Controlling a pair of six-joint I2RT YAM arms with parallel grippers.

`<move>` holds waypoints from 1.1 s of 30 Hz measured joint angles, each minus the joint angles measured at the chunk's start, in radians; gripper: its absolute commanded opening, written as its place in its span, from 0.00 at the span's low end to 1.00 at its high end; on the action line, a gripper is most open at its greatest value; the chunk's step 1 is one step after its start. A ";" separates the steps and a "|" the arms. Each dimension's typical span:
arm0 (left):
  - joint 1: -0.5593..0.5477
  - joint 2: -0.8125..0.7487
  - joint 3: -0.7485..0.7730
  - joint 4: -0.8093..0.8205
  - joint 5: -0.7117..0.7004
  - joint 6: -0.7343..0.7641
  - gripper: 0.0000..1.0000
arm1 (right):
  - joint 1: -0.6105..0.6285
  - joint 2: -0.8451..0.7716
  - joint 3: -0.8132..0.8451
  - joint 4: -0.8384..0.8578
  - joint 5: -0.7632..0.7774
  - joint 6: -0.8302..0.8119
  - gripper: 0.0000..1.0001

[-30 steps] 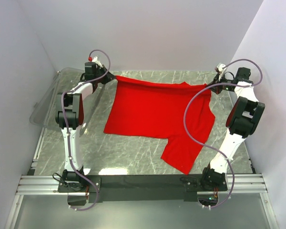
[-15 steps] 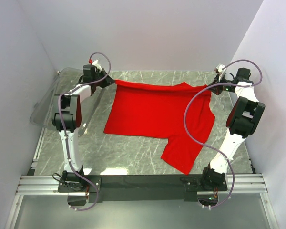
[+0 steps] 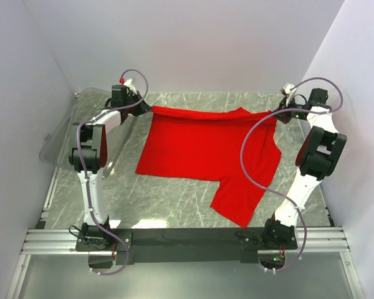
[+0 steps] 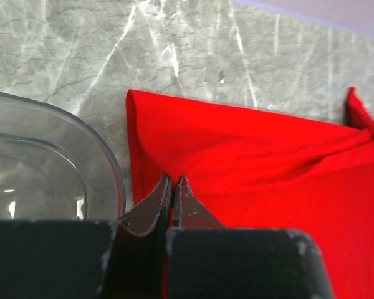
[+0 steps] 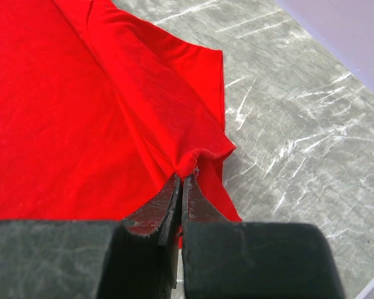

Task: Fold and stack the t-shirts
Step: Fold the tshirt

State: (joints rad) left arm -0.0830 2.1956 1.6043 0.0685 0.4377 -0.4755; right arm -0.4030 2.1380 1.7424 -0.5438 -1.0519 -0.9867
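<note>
Left arm (image 3: pixel 93 146) had nudged slightly toward the near edge. On the tabletop (image 3: pixel 174 196), the t-shirt (image 3: pixel 199 146) lay spread from the middle toward the far edge; left jaws and right jaws each clamped one far corner of it.

The t-shirt (image 3: pixel 206 146) lies on the table (image 3: pixel 174 199), right of the bin (image 3: pixel 62 134) seemingly overhanging its edge.

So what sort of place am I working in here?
Probably a lab test cell, not a home: plain white walls box in a marble-patterned table, an aluminium rail runs along its near edge, with one red t-shirt spread on it.
</note>
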 measured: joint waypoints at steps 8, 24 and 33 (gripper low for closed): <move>-0.038 0.000 0.046 -0.101 -0.105 0.069 0.01 | 0.001 0.000 0.000 -0.039 0.017 -0.069 0.00; -0.089 0.010 0.101 -0.213 -0.257 0.143 0.01 | 0.023 -0.002 -0.023 -0.087 0.056 -0.169 0.00; -0.091 0.010 0.101 -0.216 -0.278 0.151 0.01 | 0.028 -0.002 -0.023 -0.068 0.086 -0.159 0.00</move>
State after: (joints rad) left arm -0.1738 2.2059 1.7058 -0.1478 0.1593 -0.3244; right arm -0.3752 2.1361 1.7199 -0.6121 -0.9661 -1.1454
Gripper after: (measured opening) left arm 0.023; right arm 0.020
